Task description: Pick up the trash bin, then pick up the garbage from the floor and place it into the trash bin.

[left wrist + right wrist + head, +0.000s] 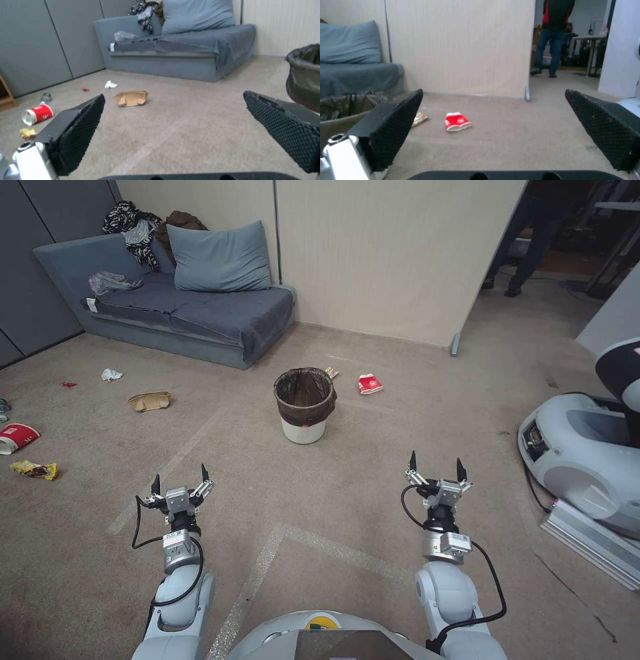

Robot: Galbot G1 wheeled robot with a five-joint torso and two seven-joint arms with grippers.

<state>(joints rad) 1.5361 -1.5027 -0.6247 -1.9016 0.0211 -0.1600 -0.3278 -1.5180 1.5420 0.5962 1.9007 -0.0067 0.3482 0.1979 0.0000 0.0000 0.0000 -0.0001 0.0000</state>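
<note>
Bin (304,405) upright on the carpet ahead of you, cups (369,384) and wrappers (33,469) scattered around, your left gripper (180,479) and right gripper (435,465) both spread wide, empty, well short of it.

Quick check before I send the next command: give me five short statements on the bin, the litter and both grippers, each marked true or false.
1. The trash bin stands upright on the carpet. True.
2. The left gripper is shut on a cup. False: it is open and holds nothing.
3. The right gripper is open, short of the bin. True.
4. The crushed red cup lies inside the bin. False: it lies on the floor beyond the bin.
5. The brown paper bag lies on the sofa. False: it is on the carpet in front of the sofa.
</note>
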